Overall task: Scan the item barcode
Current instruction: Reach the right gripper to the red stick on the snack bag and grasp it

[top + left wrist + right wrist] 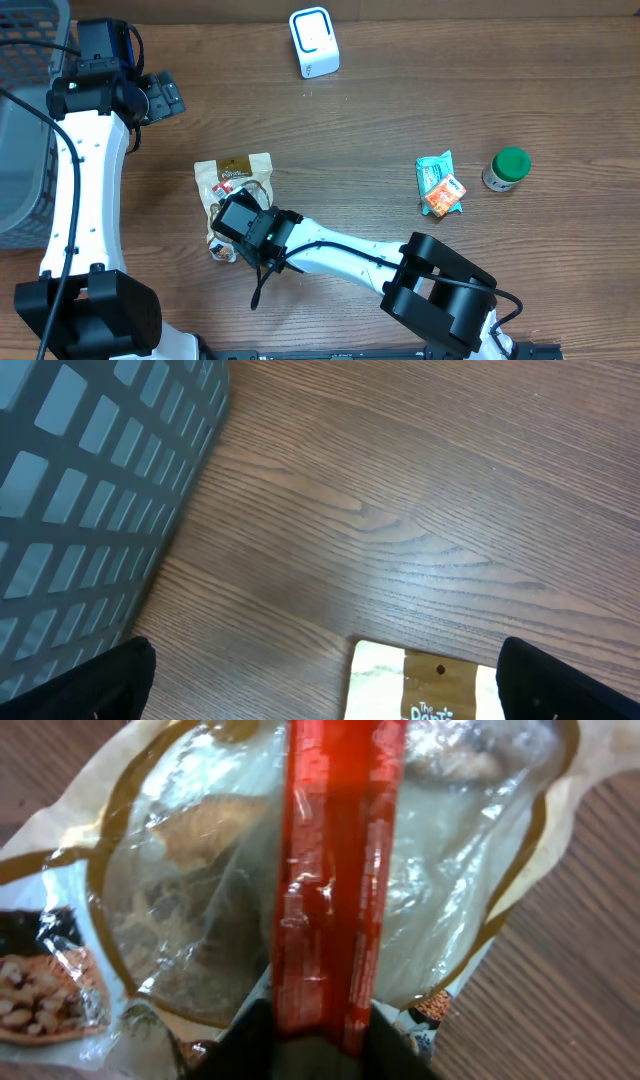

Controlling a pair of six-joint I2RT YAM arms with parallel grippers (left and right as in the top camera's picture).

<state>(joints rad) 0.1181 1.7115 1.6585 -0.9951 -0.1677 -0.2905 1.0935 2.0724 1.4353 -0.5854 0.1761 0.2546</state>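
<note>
A thin red packet [335, 870] stands between the dark jaws of my right gripper [320, 1020], which is shut on its lower end. Under it lies a clear and tan snack bag [190, 850], flat on the wooden table [235, 170]. In the overhead view my right gripper [245, 225] hovers over that bag's lower half and hides part of the red packet. The white scanner with a blue outline [314, 42] stands at the table's back edge. My left gripper [165, 95] is open far back on the left; its wrist view shows the bag's top edge [420, 685] just below the wide-apart fingertips [540, 680].
A grey mesh basket [25, 120] fills the left edge and looms close in the left wrist view [80, 490]. On the right lie a teal packet [433, 170], an orange packet [443, 197] and a green-capped jar [507, 168].
</note>
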